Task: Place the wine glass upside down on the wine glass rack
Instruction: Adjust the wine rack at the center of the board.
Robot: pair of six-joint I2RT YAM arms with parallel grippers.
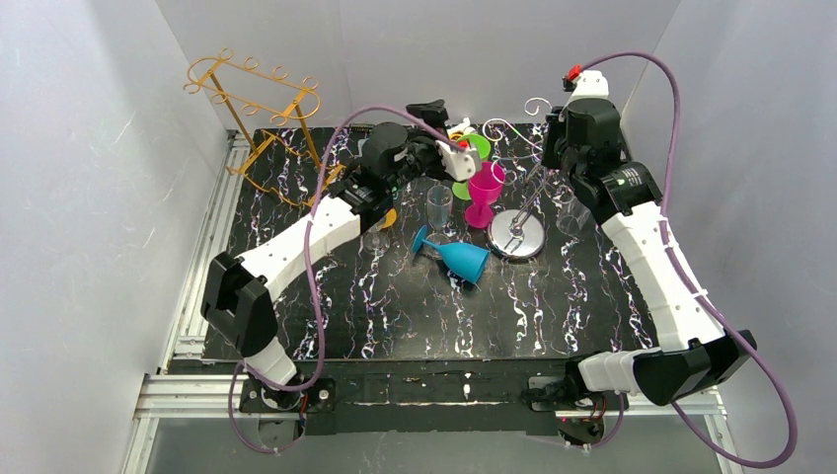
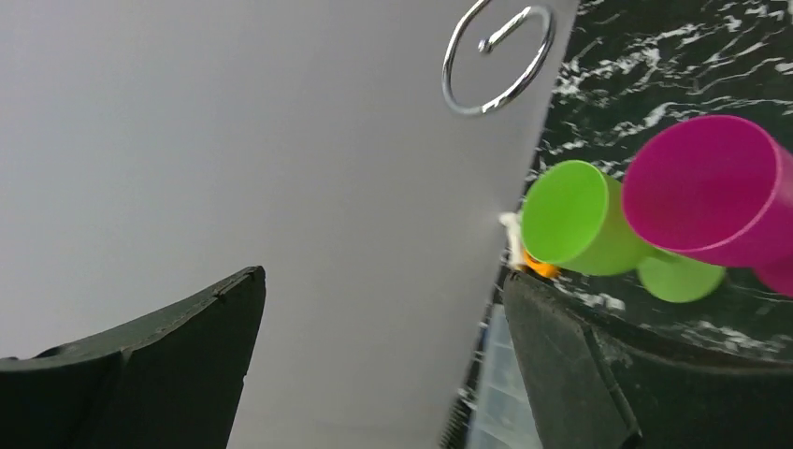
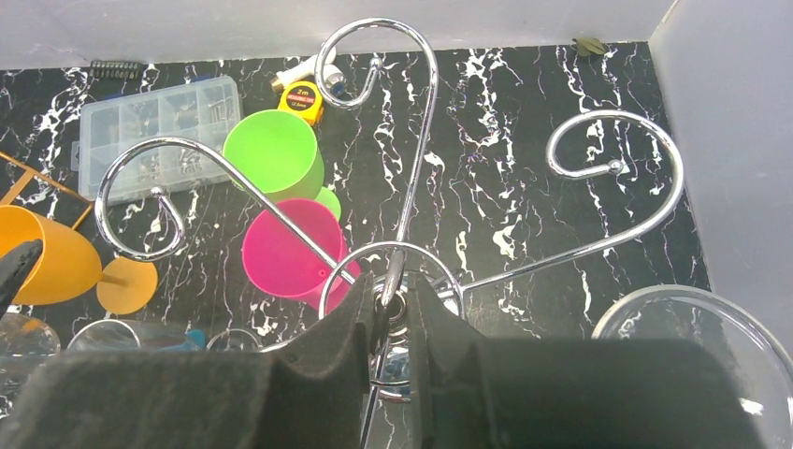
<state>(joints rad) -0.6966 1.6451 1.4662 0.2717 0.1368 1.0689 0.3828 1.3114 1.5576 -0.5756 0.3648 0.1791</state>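
**Worktop and its load.** Black, white-veined worktop (image 1: 395, 316). At its far left corner stands a gold wire rack (image 1: 259, 109). Right of centre, the chrome wine glass rack (image 1: 517, 235) rests on its round base. The pink wine glass (image 1: 485, 188) stands upright just left of that base, with a green glass (image 1: 477, 148) behind and a clear glass (image 1: 439, 202) to its left. A blue glass (image 1: 456, 257) lies on its side near the centre. A clear organiser box (image 3: 154, 117) and a tape measure (image 3: 301, 96) lie at the far edge.

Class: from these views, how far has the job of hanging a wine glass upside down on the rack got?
Done: the right tool is shut on the post of the silver rack, steadying it. In hand: nothing; the left tool is open and empty near the upright pink glass. Left: grip a glass, invert it, hang it; none visibly hangs on the rack yet.
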